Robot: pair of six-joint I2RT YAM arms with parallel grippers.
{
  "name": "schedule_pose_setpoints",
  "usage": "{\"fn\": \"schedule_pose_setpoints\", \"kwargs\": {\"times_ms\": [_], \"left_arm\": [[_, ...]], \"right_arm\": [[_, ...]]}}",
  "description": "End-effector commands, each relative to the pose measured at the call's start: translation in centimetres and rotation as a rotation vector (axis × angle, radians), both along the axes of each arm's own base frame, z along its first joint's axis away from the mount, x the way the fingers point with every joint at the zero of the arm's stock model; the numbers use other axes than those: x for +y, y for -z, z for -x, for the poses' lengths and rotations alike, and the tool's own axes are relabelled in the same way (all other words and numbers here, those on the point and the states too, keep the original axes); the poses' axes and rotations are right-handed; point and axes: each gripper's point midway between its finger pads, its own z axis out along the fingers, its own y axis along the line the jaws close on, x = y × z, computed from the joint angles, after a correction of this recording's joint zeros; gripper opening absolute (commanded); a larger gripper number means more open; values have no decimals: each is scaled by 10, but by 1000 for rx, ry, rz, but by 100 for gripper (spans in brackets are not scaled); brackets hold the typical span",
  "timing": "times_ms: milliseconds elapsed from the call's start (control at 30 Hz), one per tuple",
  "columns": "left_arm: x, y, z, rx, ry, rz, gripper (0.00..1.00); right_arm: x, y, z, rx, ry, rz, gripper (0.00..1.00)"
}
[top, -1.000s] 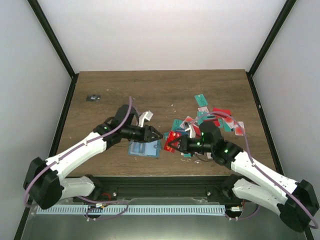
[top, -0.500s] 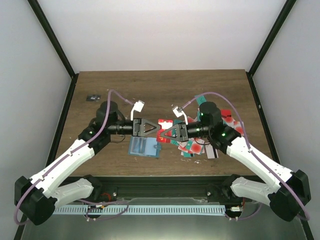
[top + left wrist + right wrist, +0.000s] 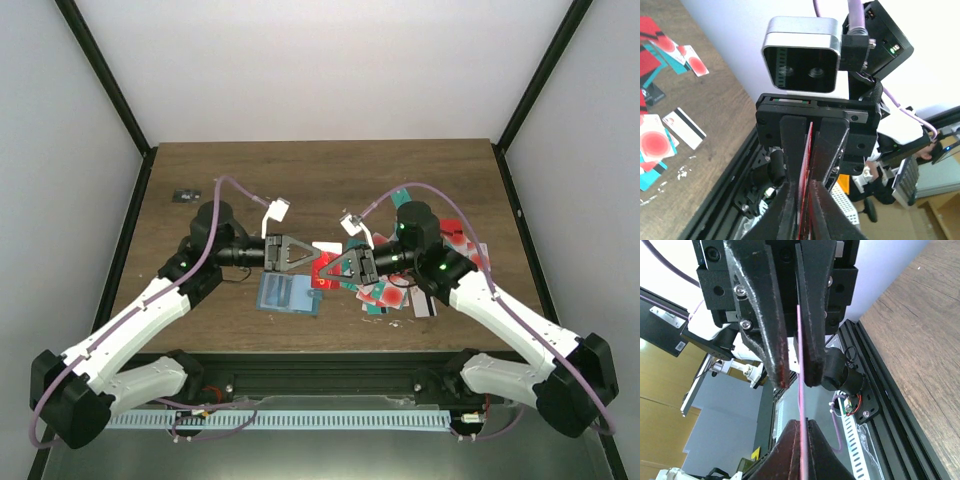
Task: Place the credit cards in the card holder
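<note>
Red card (image 3: 800, 390) clamped in right gripper (image 3: 802, 425); left gripper (image 3: 802, 205) fingers have narrowed around it, slightly apart; face partly visible.

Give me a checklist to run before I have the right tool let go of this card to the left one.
1. Right tool shut on the red card: ok.
2. Left tool straddling the same card, one finger on each side: ok.
3. Left tool clamped firmly: not yet. The left wrist view shows it nearly closed, and the right wrist view shows a gap beside one finger.
4. Card held clear of the table: ok.
5. Card holder lying open on the table beside the handover: ok.
</note>
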Motion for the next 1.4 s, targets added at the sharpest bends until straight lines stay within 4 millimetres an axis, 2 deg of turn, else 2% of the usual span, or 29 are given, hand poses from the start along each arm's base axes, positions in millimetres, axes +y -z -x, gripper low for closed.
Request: {"fn": "schedule_pose_setpoints", "kwargs": {"times_ms": [0, 67, 133, 200, 267, 400, 500, 667, 800, 933, 1133, 1367], "left_arm": [[-2, -1, 4, -8, 44, 18, 6], [-2, 1, 5, -5, 45, 12, 4], [-1, 7, 0, -2, 9, -23, 4], [6, 28, -13, 23, -67, -136, 4], [22, 50, -32, 29, -169, -271, 4], [68, 79, -59, 91, -334, -387, 4], [97, 104, -68, 141, -414, -489, 4], [120, 152, -69, 242, -435, -636, 4], [128, 178, -73, 303, -443, -677, 4], [130, 200, -72, 350, -404, -710, 4], [124, 223, -75, 382, -342, -723, 4], [117, 242, -77, 419, -283, -723, 4]], "right_arm": [[2, -20, 0, -43, -28, -44, 1], [3, -18, -1, -42, -27, -42, 1], [3, -15, -4, -31, -17, -30, 6], [4, -4, -11, -11, 19, 14, 20], [5, 19, -21, 29, 75, 99, 35], [2, 73, -26, 130, 110, 244, 39], [-4, 108, -28, 183, 142, 333, 40], [0, 149, -26, 219, 167, 444, 40], [16, 184, -16, 245, 145, 546, 38], [26, 209, -15, 286, 144, 598, 36], [40, 230, -17, 300, 114, 624, 35], [45, 257, -21, 331, 106, 669, 32]]}}
